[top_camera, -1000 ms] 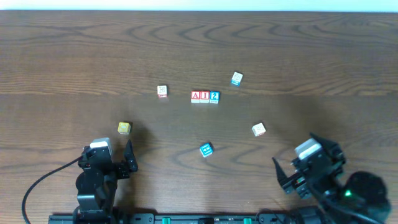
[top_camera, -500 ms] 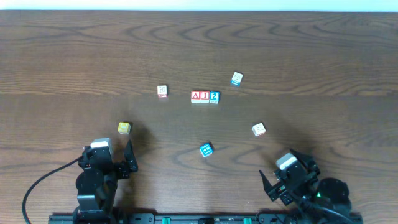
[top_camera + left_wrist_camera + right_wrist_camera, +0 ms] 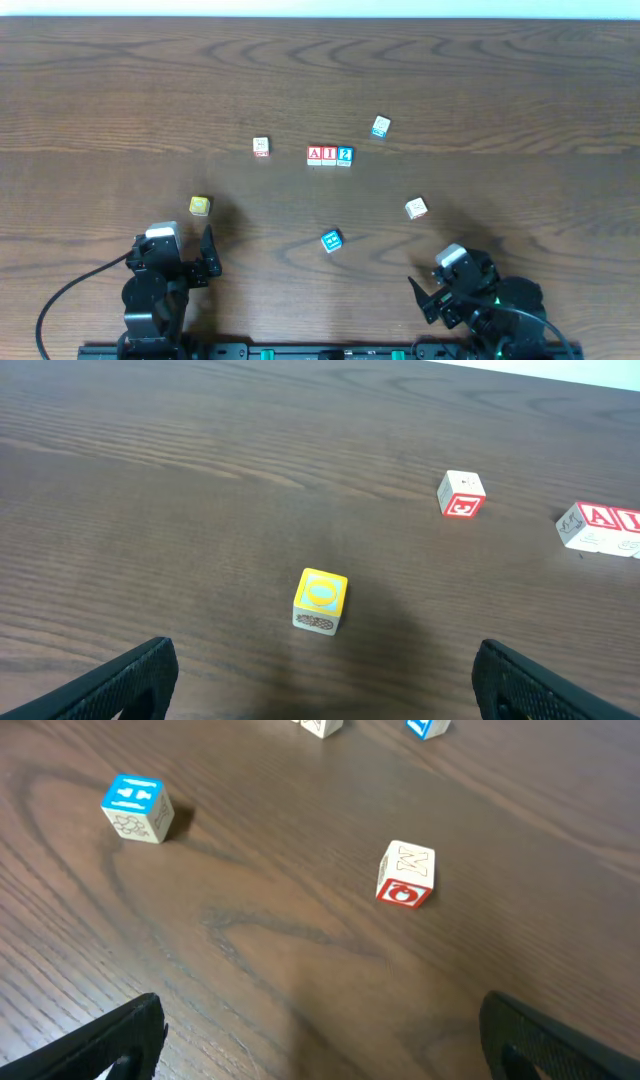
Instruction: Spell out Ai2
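Looking down, the overhead view alone shows the whole A-I-2 row (image 3: 329,155), three blocks touching in a line at the middle of the surface (image 3: 100,80). The left wrist view catches only its A end at the right edge, beyond a yellow block (image 3: 321,601), while the right wrist view has a blue block (image 3: 137,807) and a red-faced block (image 3: 406,875). Both arms sit folded at the near edge, the left pincer (image 3: 172,248) and right pincer (image 3: 452,272) each spread apart, gripping nothing.
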`<state>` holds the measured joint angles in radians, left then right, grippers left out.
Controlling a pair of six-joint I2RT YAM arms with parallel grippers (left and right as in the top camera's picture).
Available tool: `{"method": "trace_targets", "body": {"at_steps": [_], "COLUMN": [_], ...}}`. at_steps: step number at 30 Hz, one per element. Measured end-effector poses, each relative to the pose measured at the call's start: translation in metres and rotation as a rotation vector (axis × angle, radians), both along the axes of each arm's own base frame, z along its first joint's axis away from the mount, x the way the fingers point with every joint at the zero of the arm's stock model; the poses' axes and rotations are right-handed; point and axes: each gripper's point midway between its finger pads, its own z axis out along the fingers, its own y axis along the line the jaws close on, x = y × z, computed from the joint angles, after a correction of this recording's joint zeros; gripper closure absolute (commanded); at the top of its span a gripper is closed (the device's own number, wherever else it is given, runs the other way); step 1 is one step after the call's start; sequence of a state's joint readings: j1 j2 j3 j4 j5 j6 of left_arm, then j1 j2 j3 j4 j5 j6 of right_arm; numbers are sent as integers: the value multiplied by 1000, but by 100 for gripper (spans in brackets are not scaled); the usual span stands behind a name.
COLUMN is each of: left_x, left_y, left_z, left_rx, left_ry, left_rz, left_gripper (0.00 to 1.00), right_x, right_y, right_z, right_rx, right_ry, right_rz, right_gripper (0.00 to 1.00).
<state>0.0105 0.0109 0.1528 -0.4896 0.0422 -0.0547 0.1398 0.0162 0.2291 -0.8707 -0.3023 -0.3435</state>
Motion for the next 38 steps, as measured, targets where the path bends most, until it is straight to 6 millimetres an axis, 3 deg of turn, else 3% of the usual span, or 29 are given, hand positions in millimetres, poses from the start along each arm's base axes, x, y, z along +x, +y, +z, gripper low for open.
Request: {"method": "trace_targets", "body": {"at_steps": [38], "left_x": [0], "left_y": [0], "left_z": [0], "left_rx": [0], "left_ry": [0], "left_rz": [0], "left_gripper": [5], "right_x": [2], "right_y": [1], "right_z": [-5], "right_rx": [14], "right_ry": [9], "right_rz": [-5], "right_gripper": [1]}}
